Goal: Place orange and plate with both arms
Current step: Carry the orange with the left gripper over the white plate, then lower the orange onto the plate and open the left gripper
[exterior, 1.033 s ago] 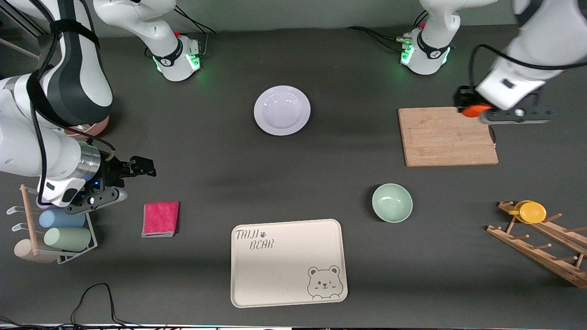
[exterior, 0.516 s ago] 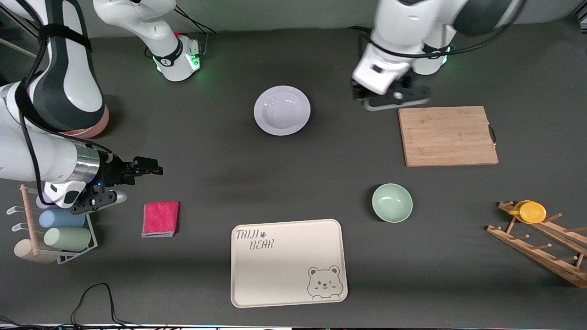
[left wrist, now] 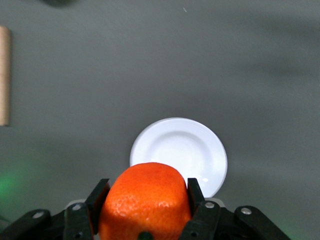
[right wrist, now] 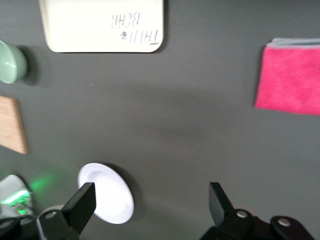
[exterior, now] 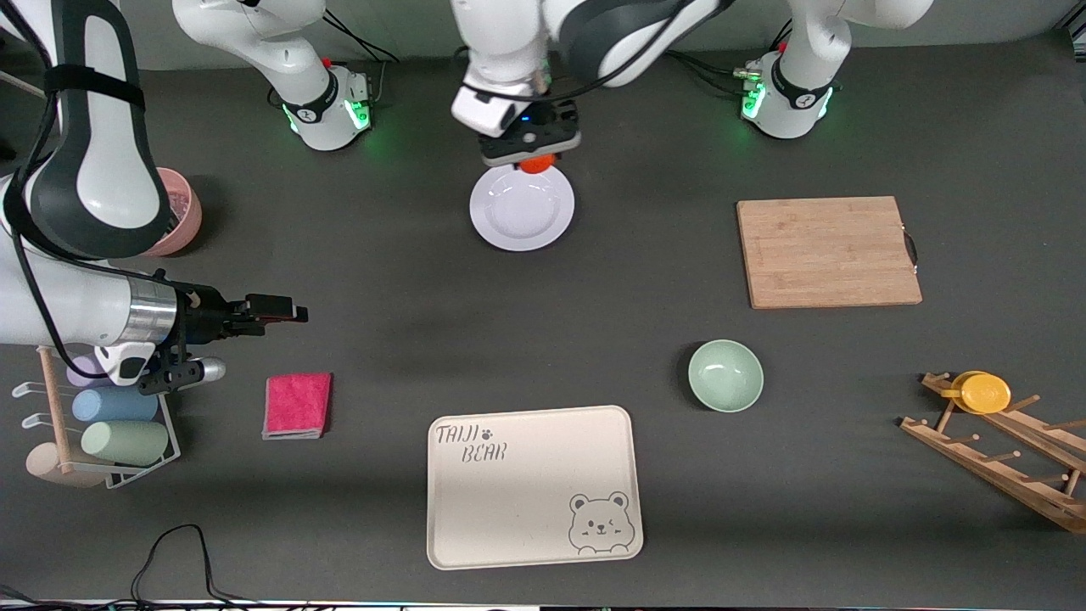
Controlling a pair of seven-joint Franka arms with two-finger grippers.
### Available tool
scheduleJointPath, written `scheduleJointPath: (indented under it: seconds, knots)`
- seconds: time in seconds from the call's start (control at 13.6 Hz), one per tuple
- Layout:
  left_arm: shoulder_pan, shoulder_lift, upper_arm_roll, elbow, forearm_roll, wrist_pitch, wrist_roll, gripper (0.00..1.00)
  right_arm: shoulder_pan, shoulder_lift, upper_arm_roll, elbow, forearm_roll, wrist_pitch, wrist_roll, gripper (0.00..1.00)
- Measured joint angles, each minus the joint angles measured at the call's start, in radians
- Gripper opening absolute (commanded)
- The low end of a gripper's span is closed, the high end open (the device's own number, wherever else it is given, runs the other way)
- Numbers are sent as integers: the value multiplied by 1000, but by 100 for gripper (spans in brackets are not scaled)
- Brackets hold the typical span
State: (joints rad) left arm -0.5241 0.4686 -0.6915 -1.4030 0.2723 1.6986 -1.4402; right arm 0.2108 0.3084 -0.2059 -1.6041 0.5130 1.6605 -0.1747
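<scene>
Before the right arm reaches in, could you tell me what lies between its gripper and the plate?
Only bare table lies between the right gripper and the plate, per the front view.

Cutting board lay toward left arm's end, green bowl nearer the camera. Bear tray sat nearest. Pink cloth lay beside cup rack. Yellow cup rested on wooden rack.

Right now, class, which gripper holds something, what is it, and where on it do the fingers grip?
The left gripper holds the orange by its two sides, above the plate's edge. The right gripper is open and holds nothing.
</scene>
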Motion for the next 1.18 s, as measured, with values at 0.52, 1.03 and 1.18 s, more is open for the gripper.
scheduleJointPath:
  seconds: [0.52,1.03,1.18]
  knots:
    - [-132,173,15,-135,102,255,-208,54,-105,33,-2,-34,272,-93,-73,100]
    - [-132,184,70,-336,157,477,-244,54,-190,188,-4,-73,432,-205,-483,100]
    - [-132,202,78,-344,182,494,-247,54,-190,202,-4,-100,466,-206,-553,100]
